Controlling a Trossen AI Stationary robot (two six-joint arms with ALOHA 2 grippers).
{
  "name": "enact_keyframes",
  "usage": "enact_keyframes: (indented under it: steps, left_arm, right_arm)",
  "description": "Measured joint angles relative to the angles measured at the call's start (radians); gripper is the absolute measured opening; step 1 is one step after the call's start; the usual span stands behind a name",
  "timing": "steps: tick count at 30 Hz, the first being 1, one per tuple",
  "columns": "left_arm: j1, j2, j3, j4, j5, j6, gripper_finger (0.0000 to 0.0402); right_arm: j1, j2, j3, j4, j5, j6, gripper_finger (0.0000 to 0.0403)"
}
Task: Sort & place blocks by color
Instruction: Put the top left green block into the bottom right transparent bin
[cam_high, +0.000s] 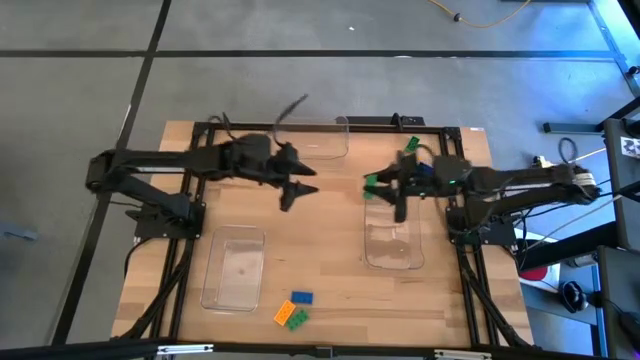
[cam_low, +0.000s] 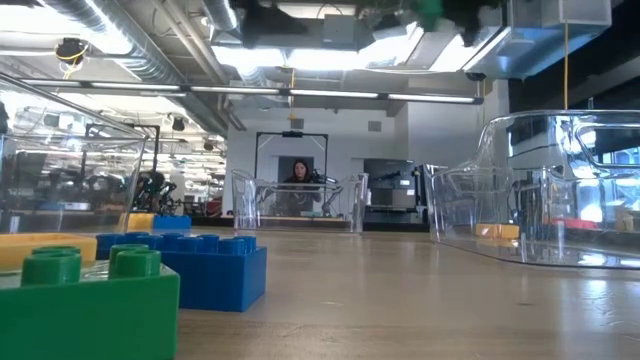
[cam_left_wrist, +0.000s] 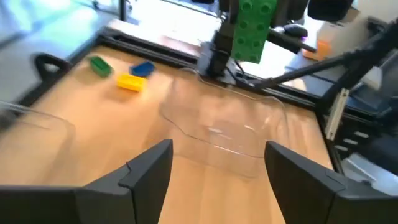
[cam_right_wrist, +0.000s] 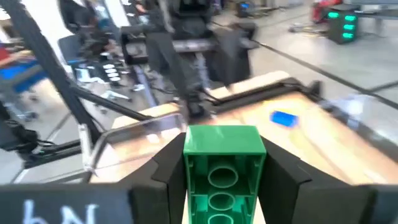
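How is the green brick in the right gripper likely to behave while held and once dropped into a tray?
The green brick looks rigid moulded plastic, so the right gripper, shut on its flat sides, probably won't deform it. Hollow tubes show underneath, suggesting it is light. Its boxy shape should settle flat, not roll, in the clear tray.

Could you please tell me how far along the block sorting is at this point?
Early on. Nothing looks sorted: I cannot make out any block in the three clear trays. In hand: the right claw grips a green block above the right-hand tray; the left claw is open, empty. Left: orange, blue and green blocks at the near edge, more by the far-right corner.
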Motion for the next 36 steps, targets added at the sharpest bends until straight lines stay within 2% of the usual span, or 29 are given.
enact_keyframes:
  steps: [4, 8, 12, 16, 18, 20, 24, 27, 36]
  left_arm:
    - [0.000, -0.115, -0.041, 0.001, -0.083, 0.045, 0.0242]
    - [-0.032, -0.225, -0.171, 0.175, -0.162, 0.043, 0.0242]
    - [-0.048, -0.296, -0.290, 0.347, -0.190, 0.036, 0.0242]
    - [-0.051, -0.318, -0.319, 0.366, -0.191, 0.017, 0.0242]
    - [-0.051, -0.318, -0.321, 0.362, -0.191, 0.016, 0.0242]
    - [-0.051, -0.318, -0.321, 0.363, -0.190, 0.016, 0.0242]
    - [-0.051, -0.315, -0.321, 0.365, -0.191, 0.016, 0.0243]
    - [-0.051, -0.312, -0.322, 0.359, -0.196, 0.016, 0.0243]
    - [-0.051, -0.312, -0.322, 0.362, -0.218, 0.015, 0.0243]
  right_arm:
    - [0.005, -0.130, 0.000, -0.159, 0.065, 0.025, 0.0142]
    - [0.010, -0.217, 0.001, -0.177, 0.101, 0.030, 0.0142]
    - [0.011, -0.236, 0.001, -0.172, 0.120, 0.028, 0.0142]
    - [0.011, -0.205, 0.001, -0.170, 0.098, 0.089, 0.0142]
    - [0.011, -0.163, 0.002, -0.183, 0.053, 0.146, 0.0142]
    - [0.011, -0.097, 0.022, -0.268, -0.004, 0.215, 0.0142]
    - [0.011, 0.086, 0.096, -0.594, -0.079, 0.350, 0.0142]
    - [0.011, 0.222, 0.114, -0.761, -0.122, 0.407, 0.0142]
    - [-0.010, 0.509, 0.099, -0.800, -0.118, 0.441, 0.0142]
